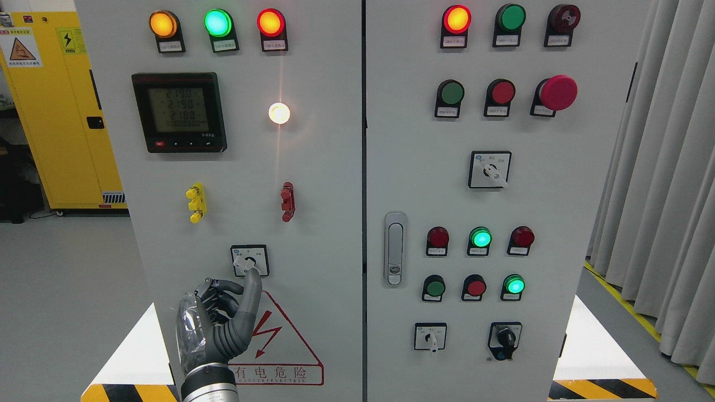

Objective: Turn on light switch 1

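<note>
Low on the left door of the grey cabinet (313, 184), the left hand (220, 321) reaches up from the bottom edge with its thumb raised and the tip touching the lower edge of a small square knob switch (249, 261); the other fingers (215, 290) are curled in toward the palm and grasp nothing. That switch sits under a yellow post (196, 202) and a red post (287, 201), and just above a red warning triangle (285, 340). Higher up, a round white lamp (279, 113) glows beside a dark meter screen (179, 111). Three lit lamps, orange (163, 24), green (218, 23) and red (270, 23), line the top.
</note>
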Available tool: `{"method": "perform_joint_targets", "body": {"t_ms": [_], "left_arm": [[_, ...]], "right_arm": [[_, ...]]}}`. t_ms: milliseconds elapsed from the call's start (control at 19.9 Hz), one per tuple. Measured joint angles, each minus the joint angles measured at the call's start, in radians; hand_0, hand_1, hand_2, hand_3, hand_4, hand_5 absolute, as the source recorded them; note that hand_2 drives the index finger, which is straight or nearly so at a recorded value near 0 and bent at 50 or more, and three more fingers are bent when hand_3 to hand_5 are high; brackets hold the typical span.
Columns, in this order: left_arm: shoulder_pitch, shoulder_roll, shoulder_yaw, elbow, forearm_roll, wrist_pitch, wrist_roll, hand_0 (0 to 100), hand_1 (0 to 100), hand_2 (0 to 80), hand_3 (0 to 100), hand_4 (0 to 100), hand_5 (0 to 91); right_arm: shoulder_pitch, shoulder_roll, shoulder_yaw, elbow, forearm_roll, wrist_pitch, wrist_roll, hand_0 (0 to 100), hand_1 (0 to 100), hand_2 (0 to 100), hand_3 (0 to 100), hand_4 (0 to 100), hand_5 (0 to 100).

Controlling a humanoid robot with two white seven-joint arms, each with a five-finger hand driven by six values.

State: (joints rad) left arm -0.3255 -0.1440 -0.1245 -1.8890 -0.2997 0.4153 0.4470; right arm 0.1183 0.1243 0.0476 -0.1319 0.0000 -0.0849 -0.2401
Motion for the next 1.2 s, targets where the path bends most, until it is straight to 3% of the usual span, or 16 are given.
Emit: {"method": "perform_joint_targets", "body": {"t_ms": [351, 752, 952, 1203], "left_arm": [[0.078, 0.007, 0.002, -0.004, 0.030, -0.176, 0.013, 13, 43, 68.4, 95, 88, 83.0], [0.255, 0.023, 0.010, -0.008, 0.062, -0.446, 0.018, 9, 37, 67.8, 96, 91, 82.9], [0.376, 0.039, 0.033, -0.001, 0.110, -0.601, -0.036, 6, 27, 54.9, 92, 93, 84.7], [0.522, 0.070, 0.085, 0.055, 0.189, -0.863, -0.108, 3, 22, 50.9, 93, 91, 80.2]], "right_arm": [[0.000, 0.000, 0.000, 0.000, 0.000, 0.000, 0.000, 0, 50, 4, 0, 0, 0], [0.000, 0.000, 0.000, 0.000, 0.000, 0.000, 0.000, 0, 50, 4, 0, 0, 0], [0.000, 0.000, 0.000, 0.000, 0.000, 0.000, 0.000, 0, 50, 4, 0, 0, 0], [0.000, 0.000, 0.000, 0.000, 0.000, 0.000, 0.000, 0, 50, 4, 0, 0, 0]]}}
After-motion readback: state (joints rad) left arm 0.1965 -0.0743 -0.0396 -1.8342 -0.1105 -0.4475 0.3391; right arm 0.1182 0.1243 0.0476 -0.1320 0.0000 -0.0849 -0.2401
